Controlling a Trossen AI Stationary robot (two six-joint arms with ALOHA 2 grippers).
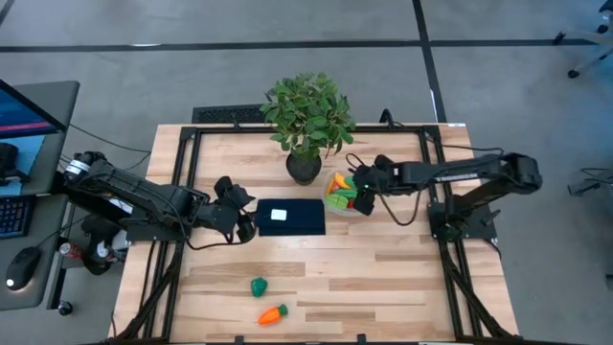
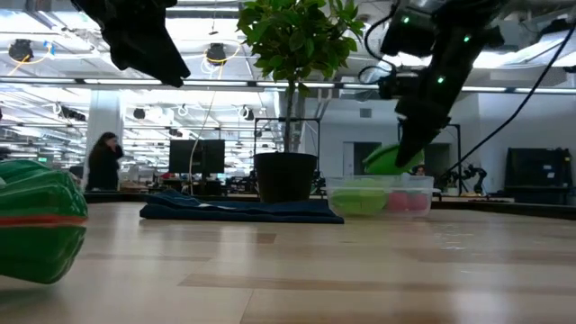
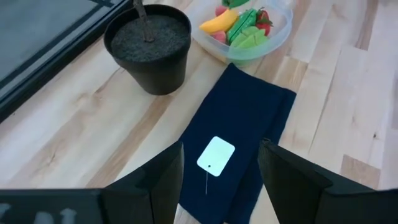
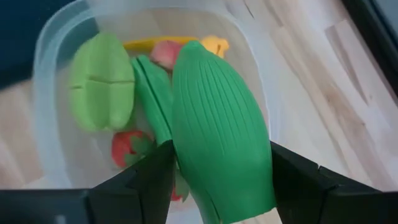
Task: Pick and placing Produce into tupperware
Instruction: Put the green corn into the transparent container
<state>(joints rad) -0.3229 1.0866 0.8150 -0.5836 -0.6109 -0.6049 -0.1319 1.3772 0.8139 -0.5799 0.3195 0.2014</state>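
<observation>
Bare planks run wide along the near half of the table (image 1: pixel 383 278), where only a green piece (image 1: pixel 259 286) and the carrot (image 1: pixel 273 314) lie, well apart from both arms. Left gripper (image 1: pixel 241 213) hovers with fingers spread beside the dark blue cloth (image 1: pixel 292 217), holding nothing. Just beyond the cloth stands the potted plant (image 1: pixel 305 120). Right gripper (image 4: pixel 214 171) is clamped on a ribbed green piece (image 4: pixel 217 130) over the tupperware (image 3: pixel 245 53), seemingly just above its rim. The wrist views reveal its contents: banana (image 3: pixel 217 22), pale green pieces, red berries.
</observation>
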